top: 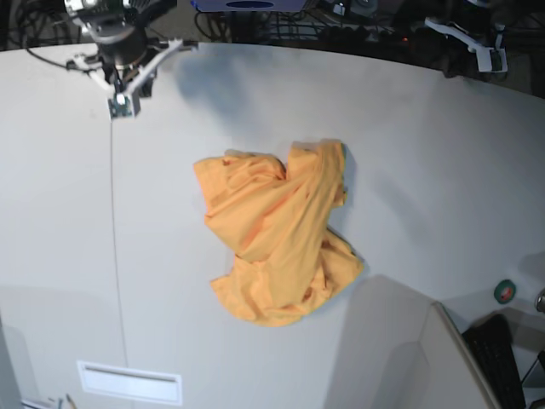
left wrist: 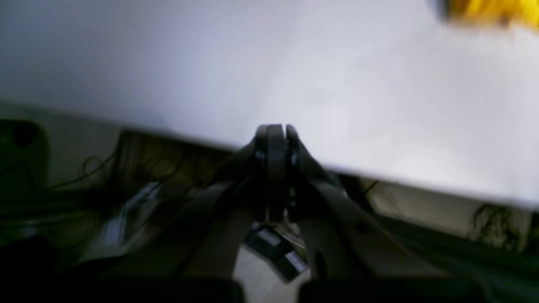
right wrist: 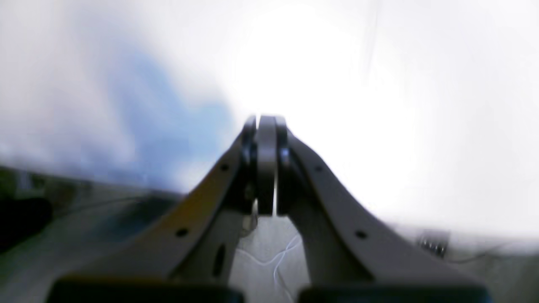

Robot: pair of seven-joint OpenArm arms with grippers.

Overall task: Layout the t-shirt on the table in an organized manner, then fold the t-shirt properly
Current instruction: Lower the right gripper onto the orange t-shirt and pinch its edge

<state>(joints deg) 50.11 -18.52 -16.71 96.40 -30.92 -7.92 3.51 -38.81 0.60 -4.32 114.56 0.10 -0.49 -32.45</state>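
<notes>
Right now the t-shirt (top: 277, 237) lies in a crumpled heap near the middle of the counter (top: 443, 170), not spread out. Its cloth is orange-yellow, with deep folds that cross each other, and one wide part reaches toward the upper right while another hangs toward the lower left. No sleeve or collar can be told clearly from the folds.

Both arms are well apart from the shirt, at the far edge of the counter. The right claw (top: 119, 104) is at the upper left of the base view, pointing down over the counter just beside the thin dark seam line (top: 115, 256) that runs along the surface. In the right wrist view this claw (right wrist: 266, 126) is clenched, its fingers pressed together with nothing between them, above a bright and blurred surface.

The left claw (top: 492, 60) is at the upper right of the base view, near the counter's edge. In the left wrist view it (left wrist: 276, 132) is also clenched and holds nothing; the pale counter (left wrist: 379, 105) fills the upper part of the picture behind it, and a small blurred piece of the yellow shirt (left wrist: 492, 10) shows in the top right corner.

A white slotted panel is set into the counter near the front left.
</notes>
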